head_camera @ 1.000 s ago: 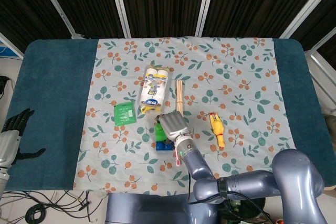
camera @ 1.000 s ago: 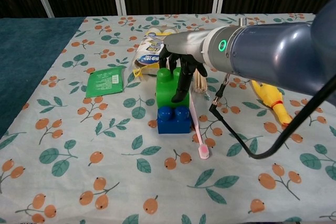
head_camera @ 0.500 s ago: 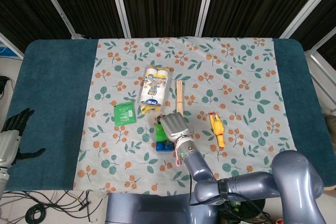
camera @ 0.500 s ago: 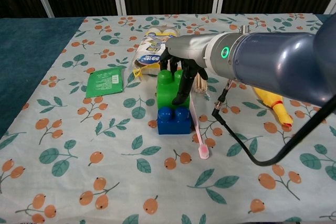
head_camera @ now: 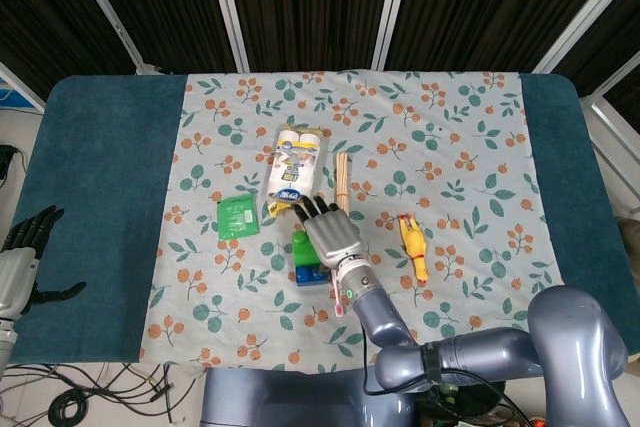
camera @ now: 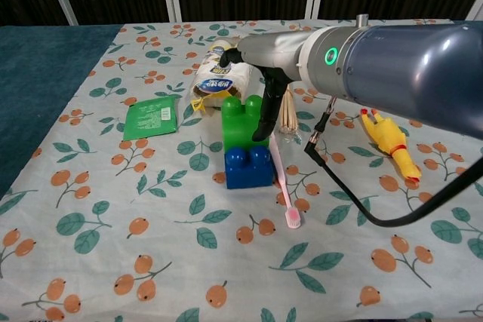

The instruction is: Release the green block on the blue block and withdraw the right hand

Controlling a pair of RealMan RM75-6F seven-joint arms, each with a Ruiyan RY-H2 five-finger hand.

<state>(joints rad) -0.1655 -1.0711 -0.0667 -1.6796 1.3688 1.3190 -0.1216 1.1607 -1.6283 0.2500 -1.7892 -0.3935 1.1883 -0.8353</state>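
Right hand (camera: pixel 260 65) fingers now spread, off green block (camera: pixel 243 122).

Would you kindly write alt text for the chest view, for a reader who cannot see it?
A green plastic block sits stacked on a blue plastic block on a floral tablecloth, with the right robot hand open just above it. A pink toothbrush lies beside the blocks.

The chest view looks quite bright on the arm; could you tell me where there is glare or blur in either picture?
Chest view: soft glare streaks along the glossy right forearm, a lit green ring on the wrist, and the near cloth slightly soft; the green block is sharp. Head view: even lighting, no glare, and the right hand casts little shadow.
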